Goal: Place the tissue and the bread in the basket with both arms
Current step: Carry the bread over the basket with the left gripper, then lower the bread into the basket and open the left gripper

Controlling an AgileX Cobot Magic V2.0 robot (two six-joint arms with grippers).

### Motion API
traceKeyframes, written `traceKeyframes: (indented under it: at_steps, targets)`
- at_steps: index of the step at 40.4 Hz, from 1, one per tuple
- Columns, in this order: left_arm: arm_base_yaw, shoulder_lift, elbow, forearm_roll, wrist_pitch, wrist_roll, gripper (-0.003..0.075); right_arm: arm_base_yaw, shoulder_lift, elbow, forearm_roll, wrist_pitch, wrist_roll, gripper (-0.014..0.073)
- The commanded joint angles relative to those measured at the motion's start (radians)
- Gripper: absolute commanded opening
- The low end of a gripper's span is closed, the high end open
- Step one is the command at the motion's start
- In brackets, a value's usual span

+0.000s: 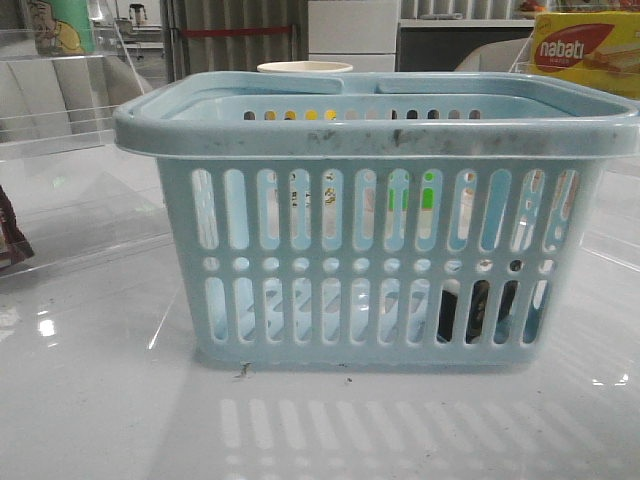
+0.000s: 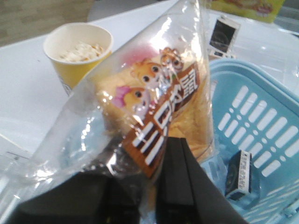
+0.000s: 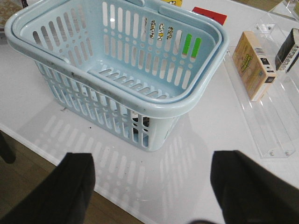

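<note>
Left gripper (image 2: 154,186) is clamped on the bread (image 2: 154,107), holding it beside the basket's (image 2: 261,121) rim. The tissue (image 2: 239,173) lies on the basket floor, in a corner. Right gripper (image 3: 152,186) hangs empty, fingers spread wide, above the worktop's (image 3: 196,154) edge.

The right gripper (image 3: 152,186) hangs wide apart; the basket (image 3: 187,105) sits at its twelve o'clock on the white table (image 3: 210,135).
</note>
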Motion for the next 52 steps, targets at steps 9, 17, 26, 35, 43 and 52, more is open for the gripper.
traceKeyframes:
  at_steps: [9, 17, 26, 35, 43, 52]
  targets:
    - [-0.118, 0.176, -0.019, -0.087, -0.206, 0.002, 0.0091, 0.0, 0.008, -0.023, -0.01, -0.072, -0.006, 0.0612]
    - [-0.121, 0.261, -0.021, -0.087, -0.279, 0.002, 0.0103, 0.0, 0.008, -0.023, -0.01, -0.072, -0.006, 0.0612]
    - [-0.121, 0.265, -0.021, -0.087, -0.31, 0.002, 0.0393, 0.0, 0.008, -0.023, -0.01, -0.072, -0.006, 0.0612]
    - [-0.121, 0.212, -0.021, -0.089, -0.282, 0.002, 0.0455, 0.0, 0.008, -0.023, -0.01, -0.072, -0.006, 0.0612]
    - [-0.121, 0.038, -0.021, -0.089, -0.275, 0.002, 0.0456, 0.0, 0.008, -0.023, -0.01, -0.072, -0.006, 0.0612]
    - [-0.121, -0.197, -0.021, -0.07, -0.147, 0.002, 0.0455, 0.0, 0.008, -0.023, -0.01, -0.072, -0.006, 0.0612]
